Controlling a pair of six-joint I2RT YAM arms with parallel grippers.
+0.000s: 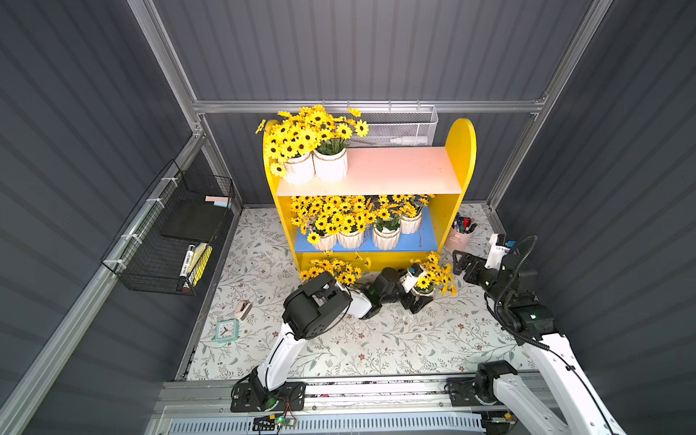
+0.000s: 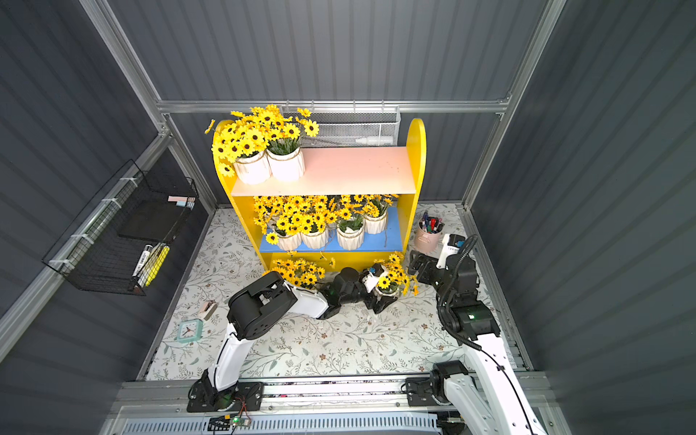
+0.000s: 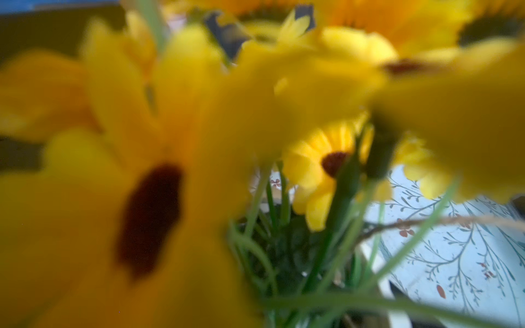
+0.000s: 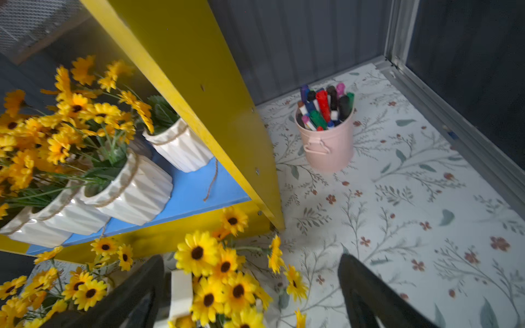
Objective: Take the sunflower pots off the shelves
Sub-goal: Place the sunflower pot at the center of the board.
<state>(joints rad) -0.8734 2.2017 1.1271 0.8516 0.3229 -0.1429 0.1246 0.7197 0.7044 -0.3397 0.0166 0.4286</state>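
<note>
The yellow shelves point(image 1: 463, 150) stand at the back. Two sunflower pots point(image 1: 329, 165) sit at the left end of the pink upper board, and several pots point(image 1: 386, 238) crowd the blue lower board point(image 4: 193, 193). On the table in front, my left gripper point(image 1: 420, 299) is open round a white sunflower pot point(image 1: 425, 289); its blooms point(image 3: 321, 170) fill the left wrist view and hide the jaws. Another bunch of sunflowers point(image 1: 335, 269) stands to the left, its pot hidden behind my left arm. My right gripper point(image 1: 460, 263) hangs open just right of the pot at my left gripper, nothing between its fingers point(image 4: 366, 295).
A pink cup of pens point(image 1: 459, 237) stands right of the shelves, close to my right gripper. A black wire basket point(image 1: 169, 233) hangs on the left wall and a white mesh basket point(image 1: 399, 128) behind the shelves. A small clock point(image 1: 227, 330) and a stapler-like object point(image 1: 244, 309) lie front left.
</note>
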